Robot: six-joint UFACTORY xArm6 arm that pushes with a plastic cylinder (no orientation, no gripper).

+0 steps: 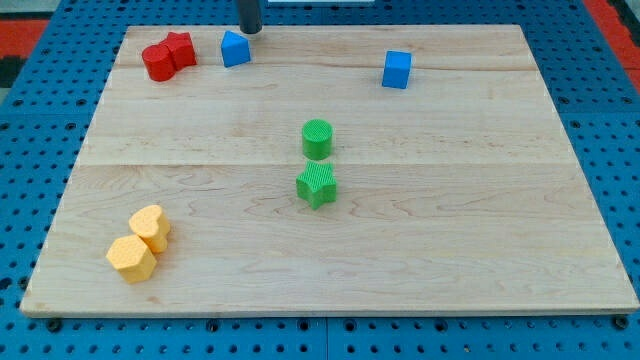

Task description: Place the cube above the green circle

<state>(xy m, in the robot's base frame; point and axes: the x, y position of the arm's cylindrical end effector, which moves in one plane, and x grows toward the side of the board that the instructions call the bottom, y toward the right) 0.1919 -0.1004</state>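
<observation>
Eight blocks counted on the wooden board (500,230): two red, two blue, two green, two yellow. Blue cube (397,69) at two o'clock from green circle (317,138), well apart. My tip (249,30) at twelve o'clock edge, just beside blue triangular block (235,48); grasping nothing, no hand fitted

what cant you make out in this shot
- My tip: camera view, rod cut off by the view's top edge; contact with the blue triangular block beside it is unclear.
- Two red blocks: touching, exact shapes too small to tell.
</observation>
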